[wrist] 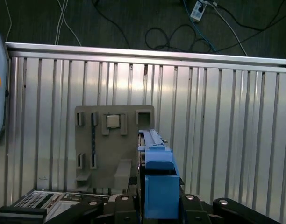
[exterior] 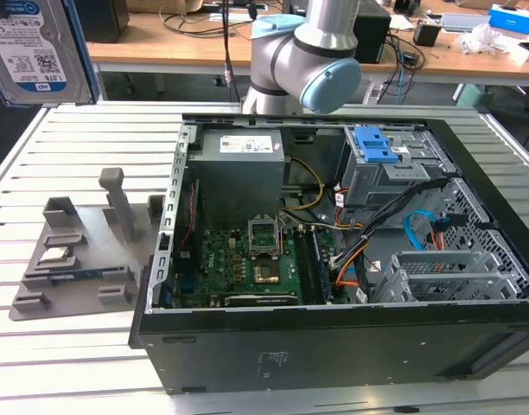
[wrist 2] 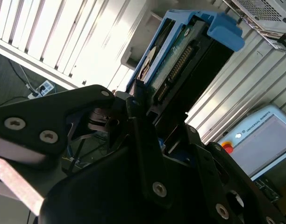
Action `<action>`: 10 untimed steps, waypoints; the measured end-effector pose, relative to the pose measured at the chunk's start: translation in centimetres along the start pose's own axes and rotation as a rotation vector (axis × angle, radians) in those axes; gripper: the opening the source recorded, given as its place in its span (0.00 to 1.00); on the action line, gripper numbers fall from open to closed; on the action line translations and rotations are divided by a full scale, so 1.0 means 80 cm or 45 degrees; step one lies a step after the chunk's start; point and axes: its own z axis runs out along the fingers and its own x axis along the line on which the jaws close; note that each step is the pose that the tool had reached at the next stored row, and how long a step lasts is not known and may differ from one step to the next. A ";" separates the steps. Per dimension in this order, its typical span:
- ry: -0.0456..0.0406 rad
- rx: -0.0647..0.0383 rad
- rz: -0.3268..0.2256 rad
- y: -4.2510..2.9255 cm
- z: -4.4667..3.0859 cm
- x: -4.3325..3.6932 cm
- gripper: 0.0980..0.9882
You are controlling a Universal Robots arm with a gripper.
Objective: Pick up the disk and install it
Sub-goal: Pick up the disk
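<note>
Above the worktop (exterior: 66, 363)'s far corner, at the exterior view's left, the disk (exterior: 35, 47) hangs well clear of the case (exterior: 334, 346): silver, white-and-blue label, blue bracket. In the second wrist view the gripper (wrist 2: 133, 112) is clamped tight on the disk's (wrist 2: 175, 65) end, connector edge showing. In the first wrist view the disk (wrist: 159, 186) stands edge-on near the fixture (wrist: 101, 154). Held by one end, it could tilt and jam in the cage (exterior: 390, 169).

In the exterior view, the ribbed silver aluminium counter (exterior: 74, 138) carries an open black metal computer case (exterior: 334, 346) from centre to 3 o'clock. A grey plastic parts holder (exterior: 74, 294) lies at 9 o'clock.
</note>
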 end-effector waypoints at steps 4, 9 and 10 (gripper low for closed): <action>0.000 0.000 0.000 -0.0240 0.0002 0.001 0.30; 0.000 -0.001 0.000 -0.0507 0.0004 0.003 0.30; 0.000 -0.001 0.000 -0.0578 0.0004 0.003 0.30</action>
